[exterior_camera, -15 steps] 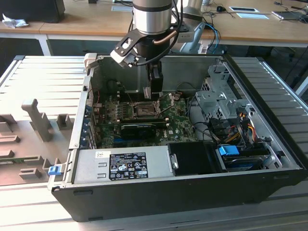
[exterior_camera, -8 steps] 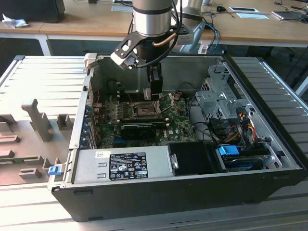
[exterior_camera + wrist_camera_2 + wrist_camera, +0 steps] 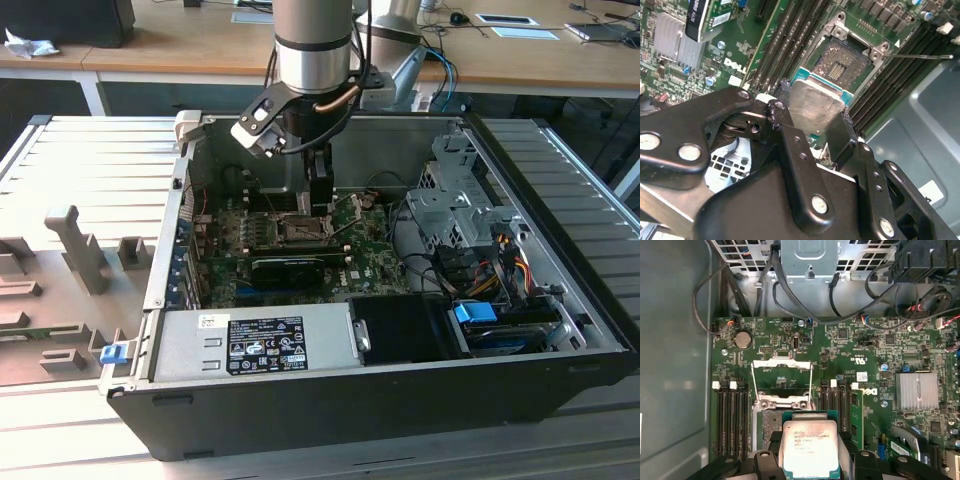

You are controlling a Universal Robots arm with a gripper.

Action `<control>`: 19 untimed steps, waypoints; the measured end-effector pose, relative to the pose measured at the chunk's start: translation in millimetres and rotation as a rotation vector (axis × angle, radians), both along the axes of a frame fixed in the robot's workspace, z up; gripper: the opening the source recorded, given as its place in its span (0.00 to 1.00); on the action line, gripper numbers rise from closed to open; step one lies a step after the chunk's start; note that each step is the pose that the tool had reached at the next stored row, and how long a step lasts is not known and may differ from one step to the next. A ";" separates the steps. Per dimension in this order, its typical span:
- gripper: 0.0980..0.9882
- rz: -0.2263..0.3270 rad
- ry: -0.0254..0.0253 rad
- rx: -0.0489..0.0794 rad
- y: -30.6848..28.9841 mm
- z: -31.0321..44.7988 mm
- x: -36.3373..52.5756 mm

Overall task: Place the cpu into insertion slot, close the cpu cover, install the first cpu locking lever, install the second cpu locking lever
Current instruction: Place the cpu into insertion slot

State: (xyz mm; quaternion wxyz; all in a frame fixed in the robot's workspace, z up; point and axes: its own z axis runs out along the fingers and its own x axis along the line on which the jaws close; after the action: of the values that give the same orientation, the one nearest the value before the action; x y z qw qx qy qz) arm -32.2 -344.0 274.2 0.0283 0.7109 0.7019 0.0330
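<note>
In both wrist views my gripper [image 3: 815, 120] [image 3: 810, 465] is shut on the cpu [image 3: 815, 100] [image 3: 809, 447], a flat silvery square pinched at two opposite edges between the black fingers [image 3: 785, 117]. The cpu hangs level a little above the motherboard, beside the insertion slot [image 3: 847, 57] [image 3: 777, 415], whose dark pin field lies bare. The cpu cover [image 3: 782, 364] stands swung open at the slot's far side, flanked by two thin wire levers [image 3: 754, 385]. In the exterior view the gripper [image 3: 318, 200] reaches down into the open computer case, just over the slot [image 3: 298, 228].
Black memory slots [image 3: 790, 40] run along both sides of the socket. A ribbed silver heatsink [image 3: 912, 390] sits on the board. A grey power supply [image 3: 255, 340] fills the case front, a drive cage [image 3: 450, 200] and cables [image 3: 500, 250] the exterior view's right.
</note>
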 end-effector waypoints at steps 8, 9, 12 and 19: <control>0.48 0.000 0.0000 -0.006 1.8 -15.4 -0.4; 0.48 0.000 0.0002 -0.006 3.6 -17.8 -2.1; 0.48 0.000 0.0001 -0.006 7.7 -22.2 -6.3; 0.48 0.000 0.0000 -0.006 22.3 -40.9 -10.9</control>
State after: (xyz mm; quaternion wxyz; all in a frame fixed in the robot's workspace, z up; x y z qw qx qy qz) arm -43.0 -321.7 233.3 0.0303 0.7109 0.7020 0.0310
